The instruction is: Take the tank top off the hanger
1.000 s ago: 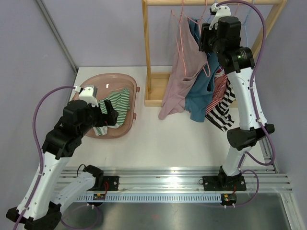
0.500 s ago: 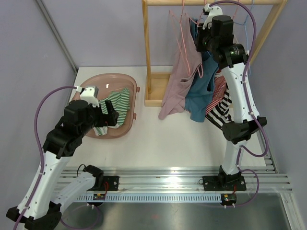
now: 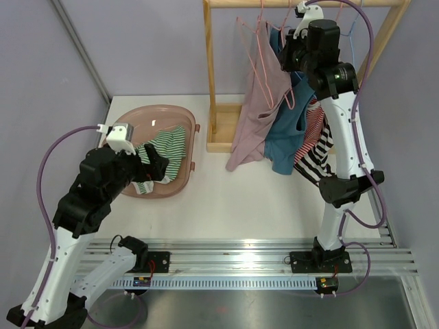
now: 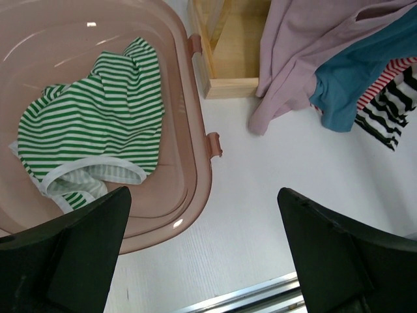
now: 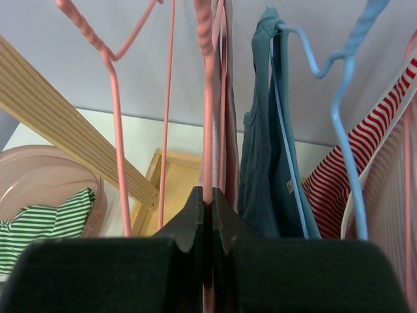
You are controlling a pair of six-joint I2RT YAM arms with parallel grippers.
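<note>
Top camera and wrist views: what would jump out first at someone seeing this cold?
The wooden rack at the back, hung with a mauve tank top, a teal top and striped garments, with the right pincer shut on the pink hanger near the rail. Next, the green striped top lying in the pink basin at left, with the left pincer open over the basin's edge.

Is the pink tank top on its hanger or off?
On: the pink tank top hangs from the pink hanger on the wooden rack.
</note>
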